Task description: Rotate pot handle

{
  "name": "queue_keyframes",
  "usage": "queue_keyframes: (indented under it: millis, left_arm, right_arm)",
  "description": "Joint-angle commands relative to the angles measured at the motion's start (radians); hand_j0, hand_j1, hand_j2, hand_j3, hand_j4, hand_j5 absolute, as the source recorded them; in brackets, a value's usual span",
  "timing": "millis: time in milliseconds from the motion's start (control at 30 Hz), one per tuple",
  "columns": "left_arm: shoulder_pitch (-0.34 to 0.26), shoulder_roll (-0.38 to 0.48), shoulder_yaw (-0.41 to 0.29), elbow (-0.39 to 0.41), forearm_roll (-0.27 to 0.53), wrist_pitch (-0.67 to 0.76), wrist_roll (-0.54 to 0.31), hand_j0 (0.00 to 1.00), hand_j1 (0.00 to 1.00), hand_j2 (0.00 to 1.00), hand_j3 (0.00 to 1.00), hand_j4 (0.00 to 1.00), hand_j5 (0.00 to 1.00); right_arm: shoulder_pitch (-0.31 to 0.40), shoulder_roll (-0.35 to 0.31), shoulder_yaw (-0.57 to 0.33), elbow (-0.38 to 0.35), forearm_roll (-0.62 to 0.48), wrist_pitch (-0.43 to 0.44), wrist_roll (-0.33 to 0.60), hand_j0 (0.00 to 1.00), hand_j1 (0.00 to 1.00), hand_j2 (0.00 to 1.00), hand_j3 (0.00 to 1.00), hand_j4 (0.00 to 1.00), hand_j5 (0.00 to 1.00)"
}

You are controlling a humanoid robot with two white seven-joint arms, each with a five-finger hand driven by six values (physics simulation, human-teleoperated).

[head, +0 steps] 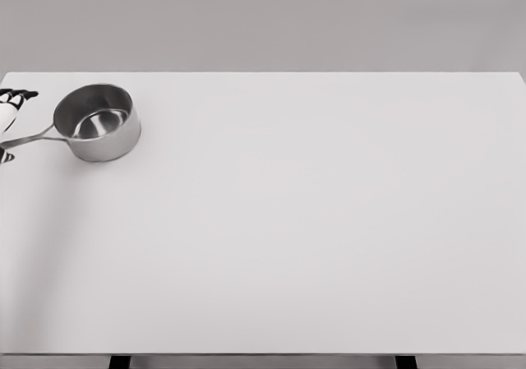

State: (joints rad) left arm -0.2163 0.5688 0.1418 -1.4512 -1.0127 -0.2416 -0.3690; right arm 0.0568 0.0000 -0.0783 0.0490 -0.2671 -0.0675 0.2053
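At the far left of the tabletop (312, 221) stands the pot (98, 122) — its handle (33, 137) reaching a robot hand (10, 110) whose grip I cannot tell.

A white table (288, 246) carries a steel pot (97, 122) at its far-left corner.

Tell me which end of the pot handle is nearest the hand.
The free end of the pot handle, at the picture's left edge beside the hand. The other end joins the saucepan body.
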Motion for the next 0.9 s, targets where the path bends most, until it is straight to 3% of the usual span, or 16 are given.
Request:
queue_keyframes:
  millis: [0,867]
  left_arm:
    - [0.0,0.0,-0.001,0.018,-0.001,0.001,0.001,1.0,1.0,1.0,1.0,1.0,1.0]
    - [-0.169,-0.003,-0.031,0.232,-0.001,0.002,0.002,1.0,1.0,1.0,1.0,1.0,1.0]
  right_arm:
    - [0.0,0.0,0.0,0.0,0.0,0.0,0.0,1.0,1.0,1.0,1.0,1.0,1.0]
    - [0.0,0.0,0.0,0.0,0.0,0.0,0.0,1.0,1.0,1.0,1.0,1.0,1.0]
